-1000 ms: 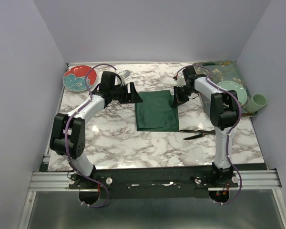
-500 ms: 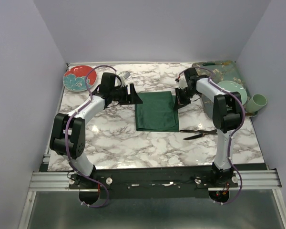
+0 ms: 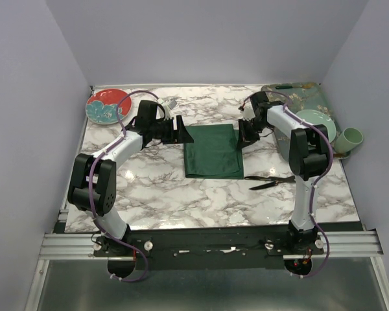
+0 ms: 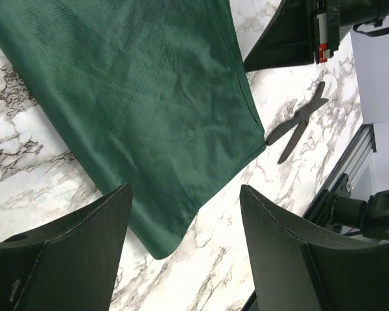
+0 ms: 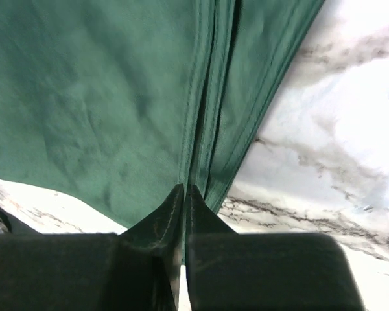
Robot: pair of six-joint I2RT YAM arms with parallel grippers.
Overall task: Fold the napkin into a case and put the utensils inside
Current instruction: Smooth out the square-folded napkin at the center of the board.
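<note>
The dark green napkin (image 3: 212,152) lies folded into a rectangle on the marble table. My right gripper (image 3: 241,135) is at its far right edge. In the right wrist view its jaws (image 5: 185,188) are pressed almost together, right where the napkin's (image 5: 104,110) stacked hems run in. My left gripper (image 3: 181,129) hovers open at the napkin's far left corner, and the cloth's (image 4: 136,110) corner shows between its fingers (image 4: 185,194) with nothing held. The two black utensils (image 3: 270,181) lie crossed on the table just right of the napkin's near corner, and they also show as utensils (image 4: 298,123) in the left wrist view.
A red and teal plate (image 3: 108,105) sits at the far left. A teal floral tray (image 3: 305,97), a pale green plate (image 3: 314,123) and a green cup (image 3: 350,139) stand along the right side. The small white piece behind the left gripper is part of it.
My right gripper has shifted slightly toward the near side along the napkin's far right edge. The left arm has stayed put. The napkin and utensils lie as before.
</note>
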